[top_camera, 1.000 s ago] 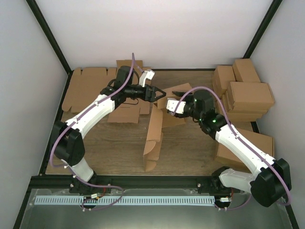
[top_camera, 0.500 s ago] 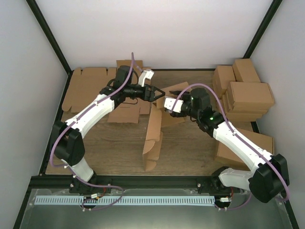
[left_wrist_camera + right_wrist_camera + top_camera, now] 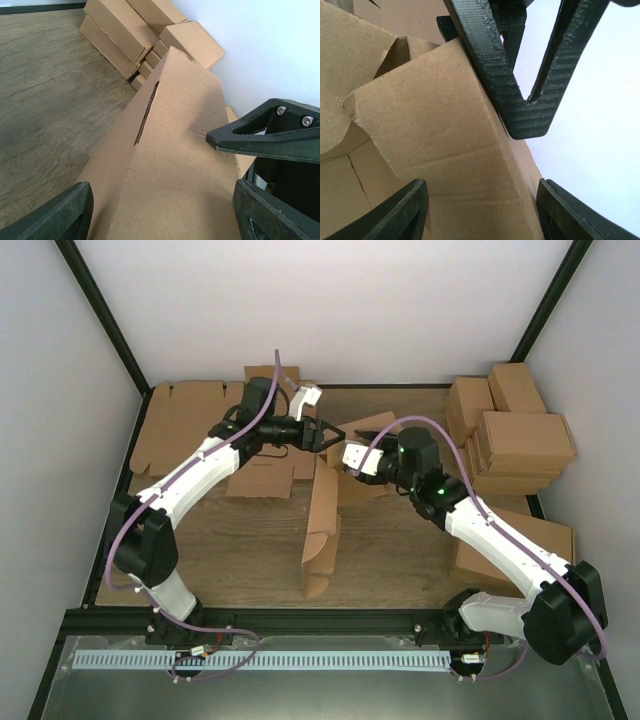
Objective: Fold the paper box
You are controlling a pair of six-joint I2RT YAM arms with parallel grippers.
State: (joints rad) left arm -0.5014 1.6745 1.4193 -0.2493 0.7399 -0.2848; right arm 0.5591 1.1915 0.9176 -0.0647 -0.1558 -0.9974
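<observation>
The paper box [image 3: 322, 530], brown corrugated cardboard, stands half folded on its edge in the middle of the table. Its far end reaches up to both grippers. My left gripper [image 3: 328, 436] comes in from the left at that far end, open, and in the left wrist view its jaws [image 3: 162, 215] straddle a wide panel of the box [image 3: 170, 150]. My right gripper [image 3: 347, 458] meets it from the right, open, with a creased flap [image 3: 435, 140] between its jaws [image 3: 480, 212]. The left gripper's ribbed fingers [image 3: 515, 100] press against that flap's edge.
Flat die-cut cardboard sheets [image 3: 190, 425] lie at the back left, and one more [image 3: 262, 475] lies under the left arm. Several closed brown cartons [image 3: 510, 435] are stacked at the back right, with another carton [image 3: 520, 540] under the right arm. Walls close in on three sides.
My right gripper has moved a little left and away, closer to the left gripper at the box's far end. The left arm and the box have hardly moved.
</observation>
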